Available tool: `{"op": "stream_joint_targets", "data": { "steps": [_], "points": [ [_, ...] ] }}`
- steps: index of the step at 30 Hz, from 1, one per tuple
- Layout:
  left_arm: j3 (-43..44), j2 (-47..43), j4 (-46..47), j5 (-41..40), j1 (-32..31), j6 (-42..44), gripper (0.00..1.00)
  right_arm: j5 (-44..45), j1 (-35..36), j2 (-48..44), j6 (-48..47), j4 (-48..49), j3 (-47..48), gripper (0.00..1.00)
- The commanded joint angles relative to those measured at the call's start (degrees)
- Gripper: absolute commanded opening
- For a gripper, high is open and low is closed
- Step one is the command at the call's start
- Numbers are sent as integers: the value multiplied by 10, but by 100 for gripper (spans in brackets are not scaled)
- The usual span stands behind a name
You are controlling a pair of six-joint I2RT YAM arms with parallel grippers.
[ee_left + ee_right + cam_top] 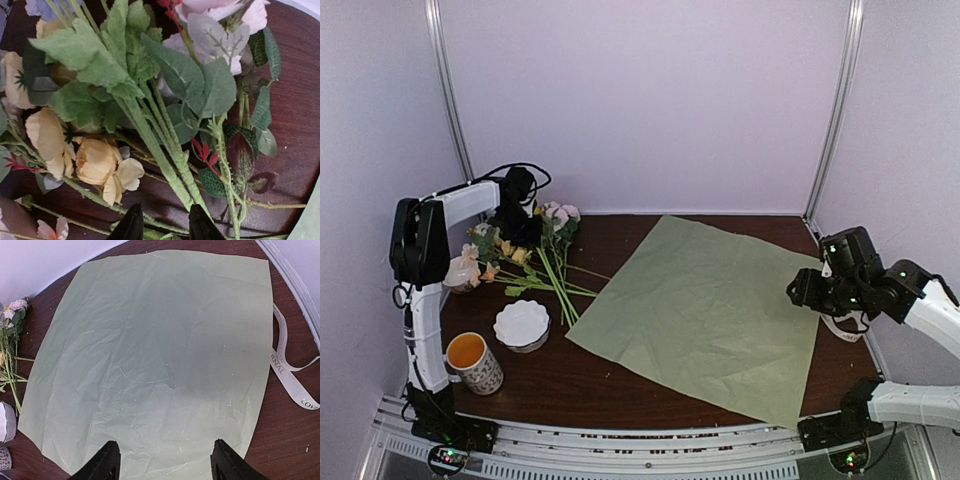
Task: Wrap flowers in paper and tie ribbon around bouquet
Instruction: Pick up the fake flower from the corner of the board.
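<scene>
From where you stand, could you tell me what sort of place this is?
Probably a robot test booth set up as a florist's bench: flowers, green paper and ribbon lie on a dark table.

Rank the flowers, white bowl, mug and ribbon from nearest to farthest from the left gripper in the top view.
1. flowers, directly under the left fingers, back left.
2. white bowl, left, toward the bases.
3. mug, front-left corner.
4. ribbon, far right edge.
</scene>
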Motion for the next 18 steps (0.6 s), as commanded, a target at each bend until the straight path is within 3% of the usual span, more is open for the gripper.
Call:
{"op": "stream_joint_targets", "data": {
  "steps": [1, 13, 14, 17, 18],
  "points": [
    [25, 35, 30, 5, 2, -47, 34, -8, 1, 10, -18, 33, -8, 64],
    [43, 84, 55, 53, 2, -41, 29, -12, 1, 36, -18, 49, -17, 64],
    [43, 85, 56, 53, 2, -40, 25, -13, 1, 37, -18, 49, -17, 63],
    [39, 77, 49, 48, 2, -43, 1, -13, 1, 36, -14, 47, -17, 63],
    [36, 69, 49, 47, 2, -44, 0, -13, 1, 35, -14, 47, -16, 63]
  ]
}}
